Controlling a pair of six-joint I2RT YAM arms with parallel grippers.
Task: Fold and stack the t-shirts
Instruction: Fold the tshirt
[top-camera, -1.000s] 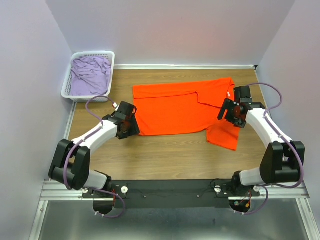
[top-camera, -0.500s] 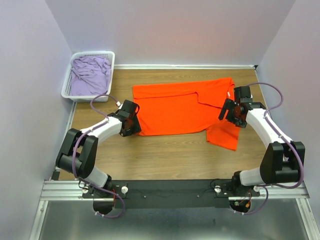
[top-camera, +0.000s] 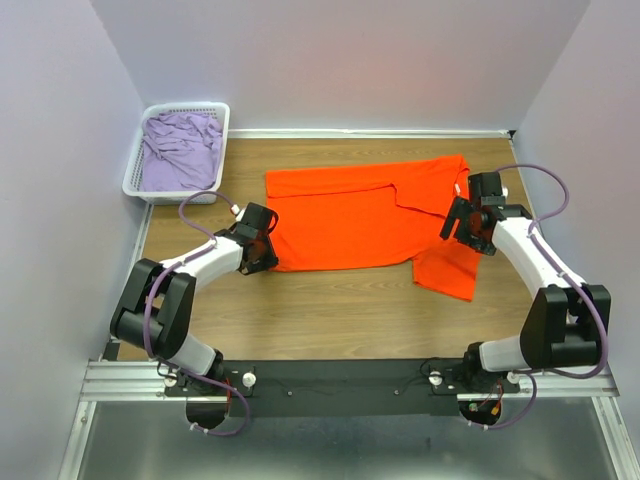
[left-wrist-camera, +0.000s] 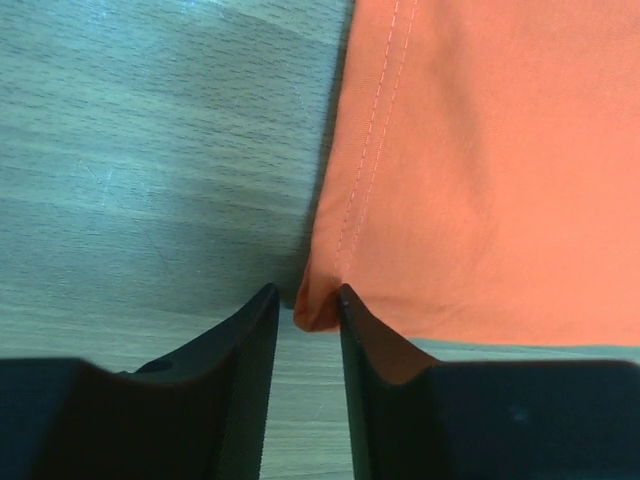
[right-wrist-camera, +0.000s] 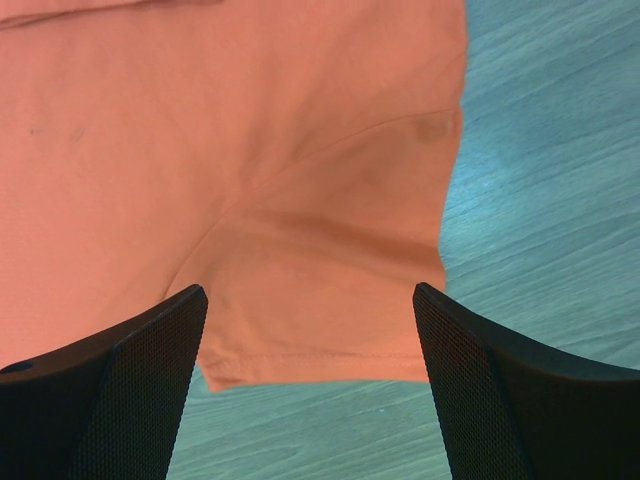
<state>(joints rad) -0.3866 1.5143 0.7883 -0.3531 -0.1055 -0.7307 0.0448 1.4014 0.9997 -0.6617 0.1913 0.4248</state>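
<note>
The orange t-shirt (top-camera: 360, 215) lies spread flat across the middle of the wooden table, one sleeve (top-camera: 447, 270) reaching toward the near right. My left gripper (top-camera: 268, 250) is low at the shirt's near left corner. In the left wrist view that stitched corner (left-wrist-camera: 315, 310) sits bunched between the narrowed fingertips (left-wrist-camera: 303, 295), touching the right finger, with a small gap to the left one. My right gripper (top-camera: 462, 222) hovers wide open over the sleeve (right-wrist-camera: 320, 300), nothing between its fingers. The lilac t-shirt (top-camera: 180, 150) lies crumpled in the basket.
A white lattice basket (top-camera: 135, 185) stands at the far left corner of the table (top-camera: 330, 310). Lilac walls enclose the table on the left, back and right. Bare wood runs along the near edge between the arms.
My left arm has lowered to the shirt's near left corner, and its jaws have narrowed around it. The right gripper has shifted slightly to the right, still wide open.
</note>
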